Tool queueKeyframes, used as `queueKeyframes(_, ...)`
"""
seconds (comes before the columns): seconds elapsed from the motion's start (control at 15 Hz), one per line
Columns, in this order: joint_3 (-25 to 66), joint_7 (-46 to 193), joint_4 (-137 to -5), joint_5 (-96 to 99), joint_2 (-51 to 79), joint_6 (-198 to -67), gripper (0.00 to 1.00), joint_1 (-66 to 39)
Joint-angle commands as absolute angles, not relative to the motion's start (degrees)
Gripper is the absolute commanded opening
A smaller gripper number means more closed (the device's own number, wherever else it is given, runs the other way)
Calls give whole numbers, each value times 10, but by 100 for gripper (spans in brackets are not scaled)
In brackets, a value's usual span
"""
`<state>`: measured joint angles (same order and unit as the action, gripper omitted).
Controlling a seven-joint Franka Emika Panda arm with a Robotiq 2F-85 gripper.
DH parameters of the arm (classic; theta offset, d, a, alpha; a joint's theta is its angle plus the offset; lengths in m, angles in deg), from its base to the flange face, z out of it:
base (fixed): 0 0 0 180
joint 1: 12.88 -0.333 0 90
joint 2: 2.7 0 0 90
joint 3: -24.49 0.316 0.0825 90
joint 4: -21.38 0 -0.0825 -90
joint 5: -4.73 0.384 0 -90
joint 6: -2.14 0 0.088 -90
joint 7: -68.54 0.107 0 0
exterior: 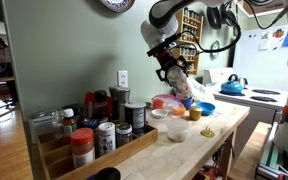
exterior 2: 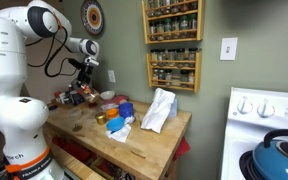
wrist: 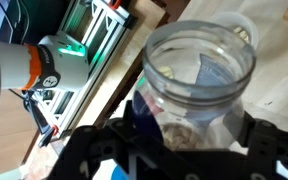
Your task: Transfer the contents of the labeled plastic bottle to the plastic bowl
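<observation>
In an exterior view, dark-lidded jars [exterior: 99, 130] crowd the left of the wooden counter [exterior: 224, 130]. Next stands the plastic bowl [exterior: 174, 128], and the labeled plastic bottle [exterior: 183, 88] is tilted in the air about over it, pinched mid-body by the gripper [exterior: 172, 72]. 1 blue bowl [exterior: 206, 108] is at right. The bottle seems uncapped, thin-walled, light and easy to dent, so a mid-body hold suits it. Its label cannot be read

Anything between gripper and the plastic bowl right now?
Only the labeled plastic bottle, held tilted in the gripper. Below it, the stretch down to the plastic bowl looks bare in an exterior view.
</observation>
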<state>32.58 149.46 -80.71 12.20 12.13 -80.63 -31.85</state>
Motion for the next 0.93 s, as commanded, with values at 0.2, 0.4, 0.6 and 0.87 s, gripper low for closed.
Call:
queueKeyframes(0.2,340,1507,-805,100,120,-796,88,-319)
queueKeyframes(0.4,343,1520,-799,80,131,-779,63,-328)
queueKeyframes(0.6,352,1568,-802,36,145,-762,63,-350)
queueKeyframes(0.87,366,1621,-813,11,155,-766,63,-373)
